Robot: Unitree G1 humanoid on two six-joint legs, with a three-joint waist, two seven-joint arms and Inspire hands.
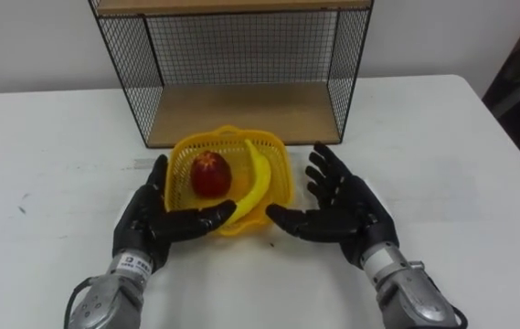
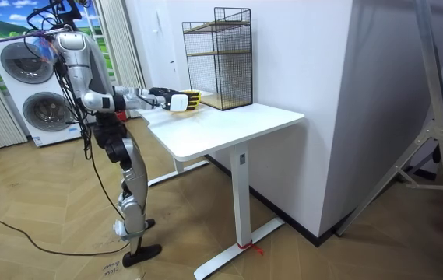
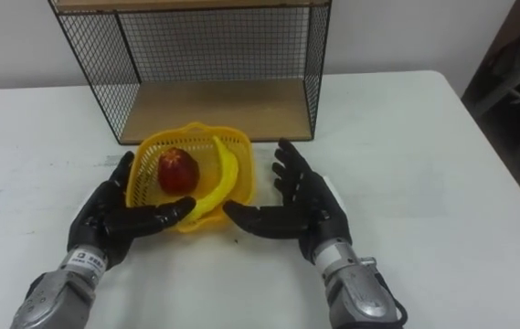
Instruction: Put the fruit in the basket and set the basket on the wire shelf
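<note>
A yellow plastic basket (image 1: 278, 155) (image 3: 241, 151) stands on the white table just in front of the wire shelf (image 1: 232, 68) (image 3: 214, 64). Inside it lie a red apple (image 1: 211, 174) (image 3: 177, 170) and a banana (image 1: 258, 178) (image 3: 221, 174) that leans over the near rim. My left hand (image 1: 154, 224) (image 3: 118, 221) is open at the basket's left side, its thumb at the near rim. My right hand (image 1: 337, 210) (image 3: 296, 208) is open just right of the basket, palm facing it, thumb pointing toward the near rim. In the room view I stand at the table's end with both arms stretched to the basket (image 2: 192, 99).
The wire shelf has a wooden bottom board (image 1: 241, 114) open toward me and a wooden upper board (image 1: 232, 5). The white table (image 1: 461, 164) stretches bare to both sides. Washing machines (image 2: 30, 85) stand behind me in the room view.
</note>
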